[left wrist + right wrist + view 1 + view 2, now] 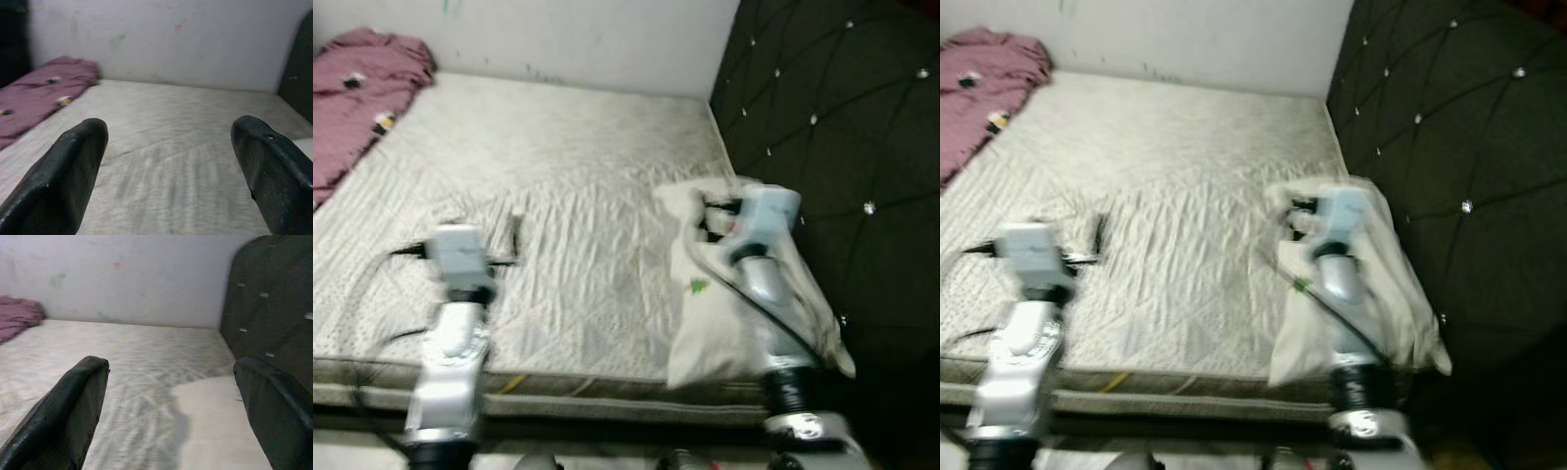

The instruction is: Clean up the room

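Bare mattress (558,186) spread wide ahead, pale quilted cover, running up to a white wall (578,39). Black tufted headboard (842,137) standing along the right side. Crumpled pink blanket (352,98) heaped at the far left corner of the mattress, against the wall, with a few small figures printed on it, too blurred to identify. White pillow (715,313) lying at the near right corner of the mattress, just beside the headboard, one end drooping over the mattress edge; small green mark on its cover.

Left pincer (166,166) held out high over the near left part of the mattress, black fingers (63,181) spread wide apart with nothing between them, pointing toward the wall and the blanket. Right pincer (171,406) poised high above the pillow, fingers (68,416) likewise well apart and holding nothing, the pillow's white cloth directly beneath and the headboard close on one side. Both silver arms reaching forward from the bottom of the head views, left arm (450,362) over the mattress edge, right arm (769,294) over the pillow. Head views somewhat blurred.

No containers visible among these things.
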`<state>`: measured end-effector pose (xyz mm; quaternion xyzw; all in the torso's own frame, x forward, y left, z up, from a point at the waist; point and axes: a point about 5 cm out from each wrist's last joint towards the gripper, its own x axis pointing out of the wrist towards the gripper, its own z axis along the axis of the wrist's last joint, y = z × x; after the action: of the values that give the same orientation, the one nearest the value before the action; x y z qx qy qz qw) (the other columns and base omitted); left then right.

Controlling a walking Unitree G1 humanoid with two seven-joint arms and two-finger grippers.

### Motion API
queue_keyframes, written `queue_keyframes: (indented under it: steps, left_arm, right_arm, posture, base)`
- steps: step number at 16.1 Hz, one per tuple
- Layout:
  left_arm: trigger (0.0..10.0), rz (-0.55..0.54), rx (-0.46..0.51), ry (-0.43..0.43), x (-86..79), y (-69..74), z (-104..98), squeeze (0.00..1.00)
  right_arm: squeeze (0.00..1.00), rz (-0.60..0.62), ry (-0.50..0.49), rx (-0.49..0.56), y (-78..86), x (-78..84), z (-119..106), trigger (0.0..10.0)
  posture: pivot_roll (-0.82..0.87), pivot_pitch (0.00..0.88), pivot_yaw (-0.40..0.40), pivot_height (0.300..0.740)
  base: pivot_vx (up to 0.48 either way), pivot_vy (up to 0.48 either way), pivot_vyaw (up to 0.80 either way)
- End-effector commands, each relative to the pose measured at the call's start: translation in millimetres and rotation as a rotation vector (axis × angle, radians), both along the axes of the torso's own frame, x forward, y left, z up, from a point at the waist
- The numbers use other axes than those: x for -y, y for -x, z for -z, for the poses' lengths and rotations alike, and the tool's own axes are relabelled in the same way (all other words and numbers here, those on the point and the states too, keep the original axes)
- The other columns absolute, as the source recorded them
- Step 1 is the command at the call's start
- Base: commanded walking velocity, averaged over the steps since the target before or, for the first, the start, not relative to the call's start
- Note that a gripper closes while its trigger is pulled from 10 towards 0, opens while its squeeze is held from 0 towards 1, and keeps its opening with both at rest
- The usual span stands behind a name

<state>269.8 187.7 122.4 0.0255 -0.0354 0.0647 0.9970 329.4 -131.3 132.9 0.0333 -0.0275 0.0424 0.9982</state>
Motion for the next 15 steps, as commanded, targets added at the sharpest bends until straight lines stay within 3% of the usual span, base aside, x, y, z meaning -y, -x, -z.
queue_keyframes:
  steps: [1, 4, 7, 12, 15]
  left_arm:
    - [10.0, 0.051, 0.019, 0.019, 10.6, -2.5, -4.3, 0.00]
    - [10.0, 0.052, 0.065, 0.041, 11.6, -2.8, -12.7, 0.00]
    - [10.0, 0.054, 0.052, 0.012, 14.0, -3.0, -10.6, 0.00]
    - [10.0, 0.060, 0.048, 0.035, 15.4, -3.1, -9.8, 0.00]
    - [10.0, 0.065, 0.045, 0.040, 16.2, -3.3, -9.3, 0.00]
  right_arm:
    - [0.00, 0.042, 0.012, 0.008, -0.9, 13.2, -2.2, 10.0]
    - [0.00, 0.042, 0.012, 0.018, -3.5, 13.5, -4.2, 10.0]
    - [0.00, 0.032, 0.014, 0.019, -5.7, 10.4, -4.8, 10.0]
    - [0.00, 0.031, 0.019, 0.016, -6.6, 12.5, -3.8, 10.0]
    - [0.00, 0.030, 0.021, 0.011, -6.9, 12.3, -3.0, 10.0]
  posture:
    - [-0.01, 0.000, -0.035, 0.740]
    - [-0.01, 0.000, -0.029, 0.740]
    - [-0.01, 0.000, -0.027, 0.740]
    - [-0.01, 0.000, -0.030, 0.740]
    - [-0.01, 0.000, -0.031, 0.740]
  base:
    - [0.000, 0.454, 0.00]
    - [0.000, 0.447, 0.00]
    - [0.000, 0.446, -0.15]
    - [0.000, 0.446, -0.46]
    - [0.000, 0.445, 0.00]
